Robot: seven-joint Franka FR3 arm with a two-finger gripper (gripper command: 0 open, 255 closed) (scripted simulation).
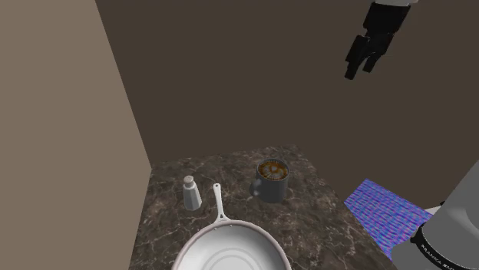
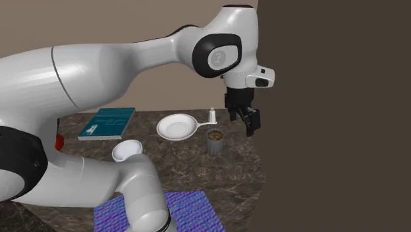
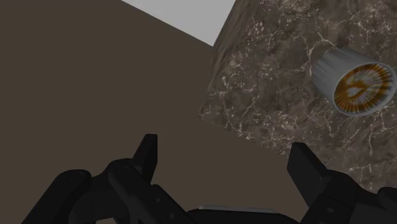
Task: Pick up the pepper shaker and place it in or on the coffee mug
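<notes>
Firstly, the pepper shaker (image 1: 191, 193) stood upright near the desk's (image 1: 315, 192) edge at the shoulder view's left, just beside the pan (image 1: 230, 247) handle. The coffee mug (image 1: 271, 181) stood nearer the far edge, apart from it. The claw (image 1: 359, 70) hung high above, fingers apart, empty.

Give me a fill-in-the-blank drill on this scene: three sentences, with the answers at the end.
1. The tool hangs high above the counter, ____ and holding nothing.
2. In the shoulder view, the pepper shaker stands to the ____ of the coffee mug.
3. The ____ of the pan lies between the pepper shaker and the coffee mug.

Answers: open; left; handle.
</notes>
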